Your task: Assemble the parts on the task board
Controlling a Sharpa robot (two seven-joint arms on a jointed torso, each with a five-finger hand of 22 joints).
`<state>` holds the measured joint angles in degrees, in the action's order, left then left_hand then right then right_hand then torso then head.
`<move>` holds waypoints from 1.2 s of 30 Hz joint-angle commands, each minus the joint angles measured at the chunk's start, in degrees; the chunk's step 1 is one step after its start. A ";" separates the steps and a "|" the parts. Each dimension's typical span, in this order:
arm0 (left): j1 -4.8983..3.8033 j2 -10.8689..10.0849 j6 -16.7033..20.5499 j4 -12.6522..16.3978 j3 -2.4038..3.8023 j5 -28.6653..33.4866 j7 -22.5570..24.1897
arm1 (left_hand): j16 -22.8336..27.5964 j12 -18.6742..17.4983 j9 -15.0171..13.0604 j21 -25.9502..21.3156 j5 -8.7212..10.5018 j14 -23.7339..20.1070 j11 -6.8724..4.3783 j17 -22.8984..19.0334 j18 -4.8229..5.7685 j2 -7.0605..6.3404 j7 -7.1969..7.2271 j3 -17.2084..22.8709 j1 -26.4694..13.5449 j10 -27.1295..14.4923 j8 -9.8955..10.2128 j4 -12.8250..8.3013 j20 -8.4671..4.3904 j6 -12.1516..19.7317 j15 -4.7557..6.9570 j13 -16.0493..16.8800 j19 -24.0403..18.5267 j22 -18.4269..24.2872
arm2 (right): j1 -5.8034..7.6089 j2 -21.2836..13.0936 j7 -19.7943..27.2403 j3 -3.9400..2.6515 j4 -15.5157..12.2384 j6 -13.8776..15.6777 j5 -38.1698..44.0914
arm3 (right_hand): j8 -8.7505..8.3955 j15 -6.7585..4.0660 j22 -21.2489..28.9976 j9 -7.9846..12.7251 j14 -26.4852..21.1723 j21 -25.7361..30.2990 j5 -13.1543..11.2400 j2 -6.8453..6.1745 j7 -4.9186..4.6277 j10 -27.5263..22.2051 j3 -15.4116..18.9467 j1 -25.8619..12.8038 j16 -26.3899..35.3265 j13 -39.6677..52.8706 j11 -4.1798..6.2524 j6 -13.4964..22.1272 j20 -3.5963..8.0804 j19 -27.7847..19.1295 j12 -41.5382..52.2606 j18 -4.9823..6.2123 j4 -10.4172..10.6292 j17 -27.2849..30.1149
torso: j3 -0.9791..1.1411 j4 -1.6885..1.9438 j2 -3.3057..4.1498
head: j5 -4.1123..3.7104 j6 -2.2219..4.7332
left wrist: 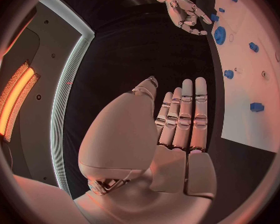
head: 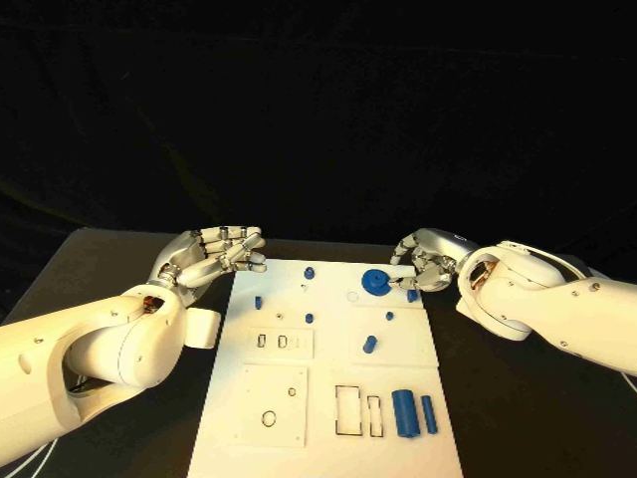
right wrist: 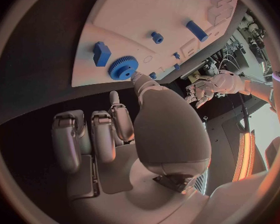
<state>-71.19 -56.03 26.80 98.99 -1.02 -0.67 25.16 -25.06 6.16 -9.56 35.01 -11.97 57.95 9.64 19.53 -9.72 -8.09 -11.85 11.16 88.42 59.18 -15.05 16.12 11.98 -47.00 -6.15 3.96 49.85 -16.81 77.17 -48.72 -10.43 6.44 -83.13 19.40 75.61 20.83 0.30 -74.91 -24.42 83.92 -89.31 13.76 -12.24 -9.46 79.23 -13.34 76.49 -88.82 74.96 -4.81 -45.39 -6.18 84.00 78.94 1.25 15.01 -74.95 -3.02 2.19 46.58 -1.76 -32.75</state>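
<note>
- White task board [head: 325,398] lies in the middle of the black desk [head: 104,264], long axis running near to far.
- Blue gear [head: 376,280] sits flat on the board's far right part; teeth plain in the right wrist view [right wrist: 122,67].
- Small blue pegs [head: 309,271] are scattered over the far half of the board; one short blue cylinder [head: 369,345] lies mid-board on the right.
- Two long blue cylinders [head: 405,411] lie side by side at the near right, just right of a pair of black-outlined slots [head: 348,410].
- Right hand [head: 425,261] is at the board's far right edge, fingers curled, thumb tip reaching to the gear's rim; cannot tell whether it grips the gear or only touches it.
- Left hand [head: 218,254] hovers off the board's far left corner, holding nothing; the left wrist view shows its fingers [left wrist: 184,117] straight, side by side.
</note>
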 commanded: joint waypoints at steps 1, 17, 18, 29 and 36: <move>-0.09 0.12 -1.17 0.04 0.05 -0.26 0.26 | -0.25 -0.37 0.08 0.39 0.30 -0.28 0.03 0.05 -0.51 -0.25 -1.01 0.36 0.24 -0.41 0.35 -0.01 0.04 0.41 -0.25 -0.06 -0.39 -0.05 | -0.21 0.74 -0.60 0.05 0.38 -2.04 0.21 | 0.39 0.34 -14.65 -0.08 5.61 -0.40 0.60 -0.04 0.00 0.64 0.49 0.69 -0.42 3.11 0.08 0.73 -0.61 5.65 0.64 -1.12 0.10 -12.80 | -0.13 0.14 -0.01 | 0.03 -0.23; -0.09 0.11 -1.22 -0.05 0.05 -0.26 0.23 | -0.25 -0.37 0.08 0.39 0.30 -0.28 0.03 0.05 -0.51 -0.25 -1.01 0.36 0.24 -0.41 0.35 -0.01 0.04 0.41 -0.25 -0.06 -0.39 -0.05 | -0.91 4.06 -0.96 0.24 2.81 -1.96 2.98 | 0.54 0.44 -14.97 -0.11 5.68 -0.62 0.85 0.34 -0.11 0.69 0.61 1.32 -0.54 3.38 -0.02 1.07 -0.71 5.91 0.93 -1.21 0.36 -13.11 | -0.16 0.10 -0.05 | 0.24 -0.64; -0.09 0.10 -1.22 -0.05 0.05 -0.26 0.23 | -0.25 -0.37 0.08 0.39 0.30 -0.28 0.03 0.05 -0.51 -0.25 -1.01 0.36 0.24 -0.41 0.35 -0.01 0.04 0.41 -0.25 -0.06 -0.39 -0.05 | -0.94 4.19 -0.98 0.25 2.96 -1.90 3.11 | 0.54 0.44 -14.97 -0.11 5.68 -0.62 0.85 0.34 -0.11 0.69 0.61 1.32 -0.54 3.38 -0.02 1.07 -0.71 5.91 0.93 -1.21 0.36 -13.11 | -0.14 0.10 -0.03 | 0.25 -0.66; -0.09 0.07 -1.28 -0.12 0.05 -0.26 0.18 | -0.25 -0.37 0.08 0.39 0.30 -0.28 0.03 0.05 -0.51 -0.25 -1.01 0.36 0.24 -0.41 0.35 -0.01 0.04 0.41 -0.25 -0.06 -0.39 -0.05 | -1.09 5.18 -1.07 0.27 4.19 -1.46 4.66 | 0.67 0.52 -15.09 -0.12 5.70 -0.69 1.13 0.67 -0.19 0.56 0.42 2.09 -0.59 3.40 -0.09 1.29 -0.80 6.00 0.98 -1.25 0.40 -13.24 | -0.14 0.12 -0.04 | 0.23 -0.90; -0.09 0.02 -1.34 -0.14 0.05 -0.26 0.12 | -0.25 -0.37 0.08 0.39 0.30 -0.28 0.03 0.05 -0.51 -0.25 -1.01 0.36 0.24 -0.41 0.35 -0.01 0.04 0.41 -0.25 -0.06 -0.39 -0.05 | -1.27 5.61 -1.06 0.27 4.66 -1.88 5.23 | 0.70 0.54 -15.09 -0.12 5.71 -0.69 1.25 0.73 -0.22 0.51 0.34 2.36 -0.61 3.39 -0.12 1.36 -0.82 6.00 0.98 -1.25 0.36 -13.29 | -0.10 0.05 -0.02 | 0.34 -0.98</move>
<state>-71.19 -56.08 26.57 98.78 -1.02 -0.68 25.01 -25.06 6.16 -9.56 35.00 -11.97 57.95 9.64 19.51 -9.72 -8.09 -11.85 11.16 88.42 59.19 -15.05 16.12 11.98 -47.00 -6.15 3.97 49.85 -16.79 75.99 -43.22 -11.19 6.69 -78.57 18.28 79.28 21.28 0.51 -74.94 -24.45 84.13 -89.75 14.77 -11.32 -9.61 79.64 -13.03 78.28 -89.03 74.94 -4.82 -44.43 -6.58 84.00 79.60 0.38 15.32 -74.92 -3.15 2.27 46.55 -1.47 -33.70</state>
